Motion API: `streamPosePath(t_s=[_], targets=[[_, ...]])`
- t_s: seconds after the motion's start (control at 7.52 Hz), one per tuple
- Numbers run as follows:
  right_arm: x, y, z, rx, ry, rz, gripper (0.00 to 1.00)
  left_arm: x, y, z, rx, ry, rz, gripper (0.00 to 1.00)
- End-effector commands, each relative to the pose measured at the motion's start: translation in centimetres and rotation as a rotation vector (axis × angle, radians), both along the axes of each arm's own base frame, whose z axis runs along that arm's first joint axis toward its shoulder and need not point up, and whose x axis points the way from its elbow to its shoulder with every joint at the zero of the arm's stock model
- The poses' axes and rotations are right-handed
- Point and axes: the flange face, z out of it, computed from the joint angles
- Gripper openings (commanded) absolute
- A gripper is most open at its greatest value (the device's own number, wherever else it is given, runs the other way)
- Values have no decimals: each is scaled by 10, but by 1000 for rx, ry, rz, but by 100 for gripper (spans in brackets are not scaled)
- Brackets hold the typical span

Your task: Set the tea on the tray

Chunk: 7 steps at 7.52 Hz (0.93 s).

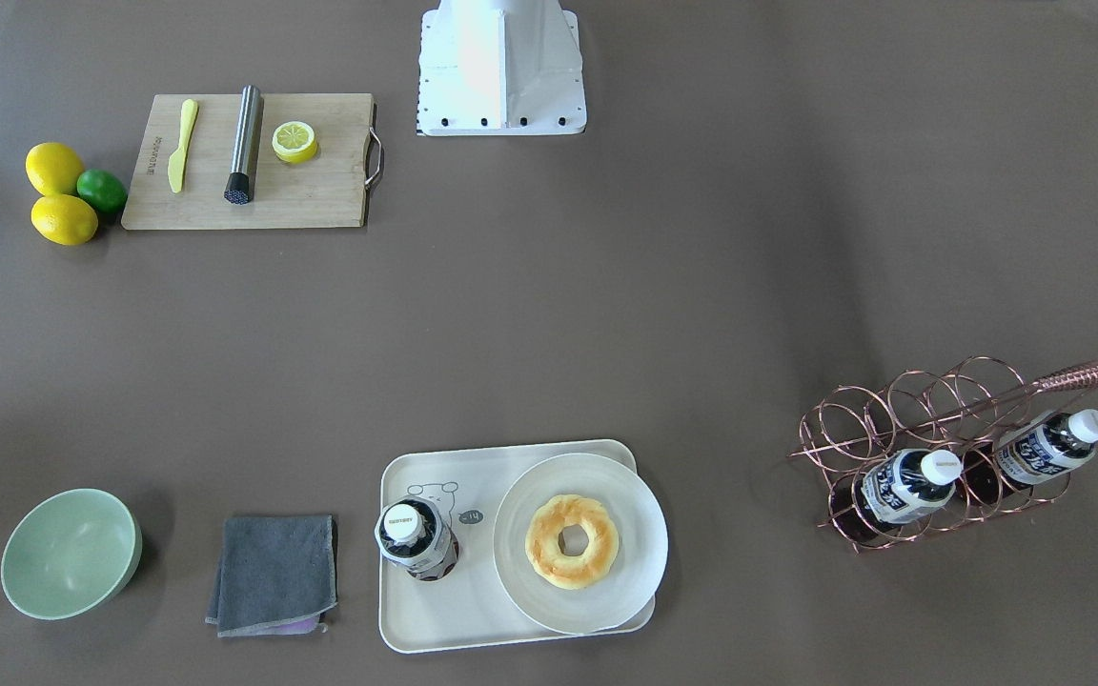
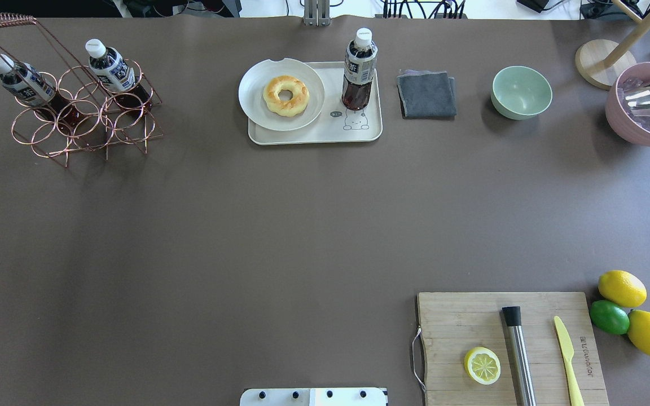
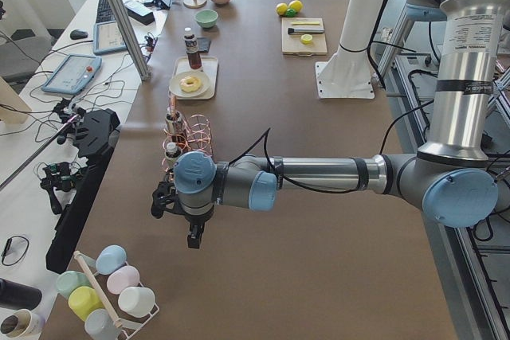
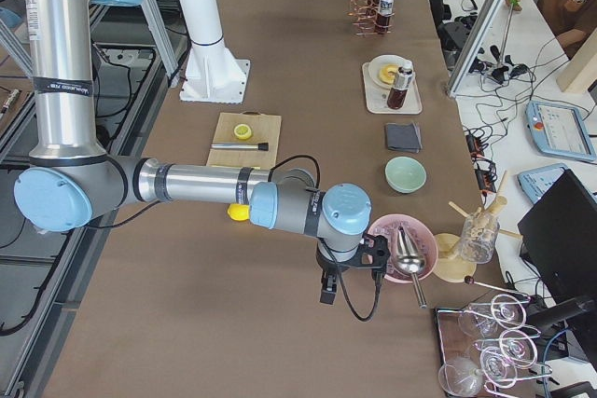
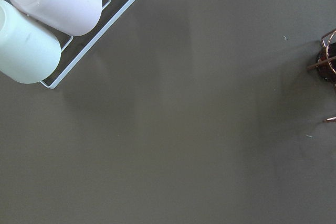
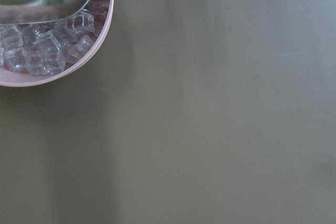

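Note:
One tea bottle (image 2: 359, 70) stands upright on the cream tray (image 2: 313, 136), beside a white plate (image 2: 254, 93) with a doughnut (image 2: 285, 95); it also shows in the front view (image 1: 417, 538). Two more tea bottles (image 2: 112, 66) (image 2: 23, 82) lie tilted in a copper wire rack (image 2: 3, 18) at the far left. My left gripper (image 3: 192, 238) hangs over the table's left end, past the rack. My right gripper (image 4: 326, 295) hangs near the pink ice bowl. Both show only in side views, so I cannot tell whether they are open or shut.
A wooden cutting board (image 2: 455, 316) holds a half lemon, a steel muddler and a yellow knife. Two lemons and a lime (image 2: 610, 317) lie beside it. A grey cloth (image 2: 426, 93), green bowl (image 2: 521, 93) and pink ice bowl (image 2: 641, 127) lie right of the tray. Pastel cups (image 5: 47, 24) stand at the left end.

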Motion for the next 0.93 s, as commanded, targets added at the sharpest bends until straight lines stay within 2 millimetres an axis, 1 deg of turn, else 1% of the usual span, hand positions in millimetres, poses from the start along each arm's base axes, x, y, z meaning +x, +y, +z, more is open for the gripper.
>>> streamPosePath(t_s=[0.0, 0.4, 0.8], targets=[[-1, -3, -1, 1, 0, -1, 100, 0, -3, -1, 2, 0, 0, 97], [-1, -4, -3, 6, 0, -4, 100, -1, -9, -7, 13, -1, 0, 97], [-1, -2, -2, 6, 0, -5, 100, -1, -9, -7, 13, -1, 0, 97]])
